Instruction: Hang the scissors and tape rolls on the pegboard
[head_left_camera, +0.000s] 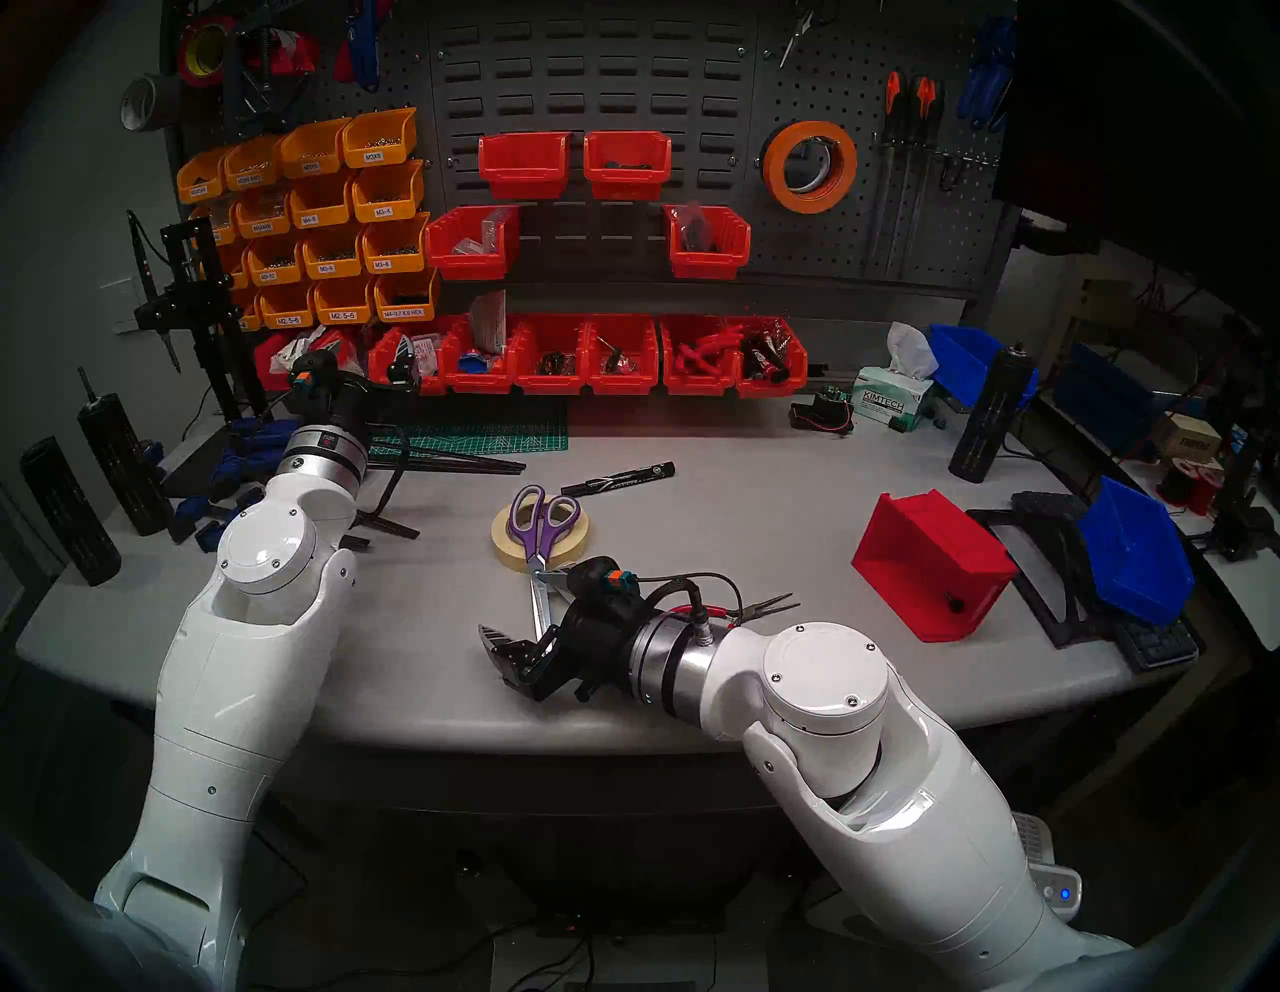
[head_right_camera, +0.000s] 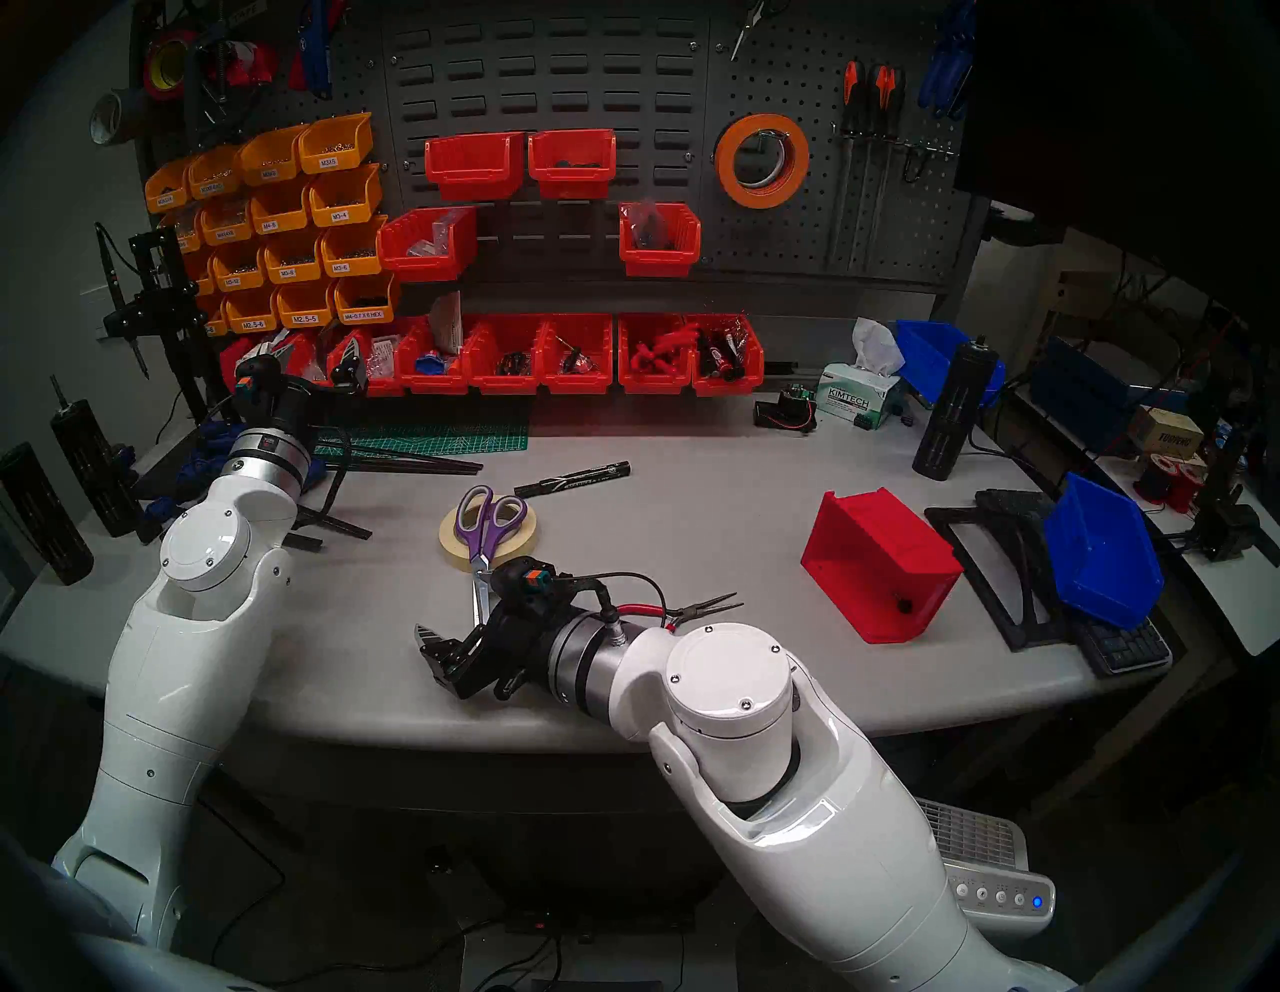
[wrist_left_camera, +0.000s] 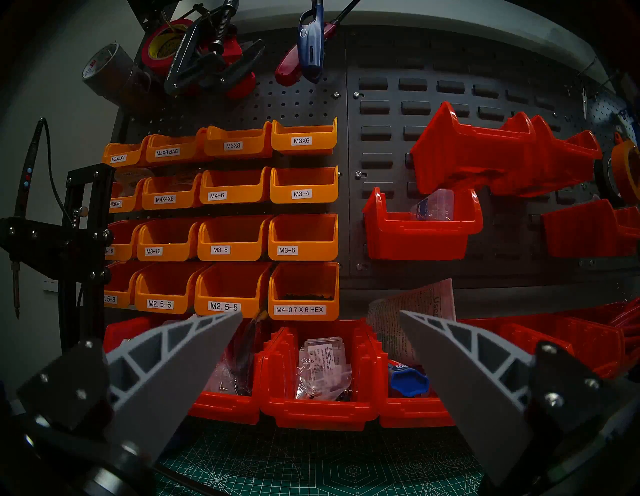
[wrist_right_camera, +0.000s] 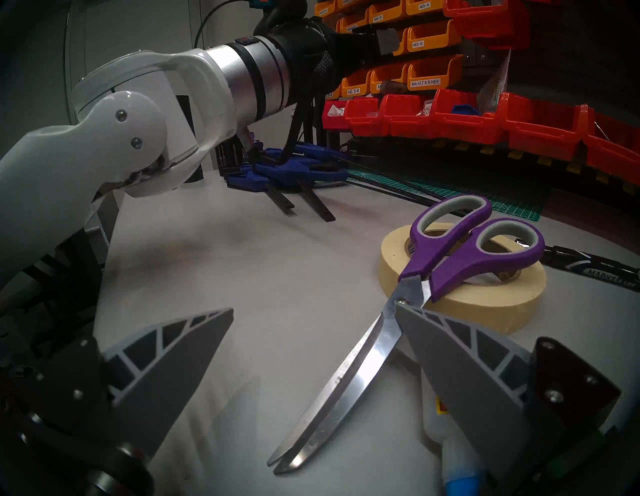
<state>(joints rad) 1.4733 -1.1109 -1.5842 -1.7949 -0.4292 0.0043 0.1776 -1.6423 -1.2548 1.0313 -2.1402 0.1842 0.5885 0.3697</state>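
Leftmost, the left gripper (wrist_left_camera: 320, 350) hangs level before the red bins (head_left_camera: 554, 357) at the back of the grey table (head_left_camera: 727, 526), its fingers spread wide with nothing between them. Toward the middle, the purple-handled scissors (head_left_camera: 535, 530) lie with their loop handles propped on the cream masking-tape roll (head_left_camera: 575, 544) and their silver blades sloping down to the tabletop. Just in front, the right gripper (wrist_right_camera: 313, 350) hovers low over the table, jaws apart and empty, one finger (wrist_right_camera: 460, 377) just beside the blades near the pivot; whether it touches them I cannot tell. Behind it lie red-handled needle-nose pliers (head_left_camera: 755, 608). Farther right, the orange tape roll (head_left_camera: 809, 165) hangs on a hook of the pegboard (head_left_camera: 817, 242), beside the orange-and-black-handled tools (head_left_camera: 911, 131).
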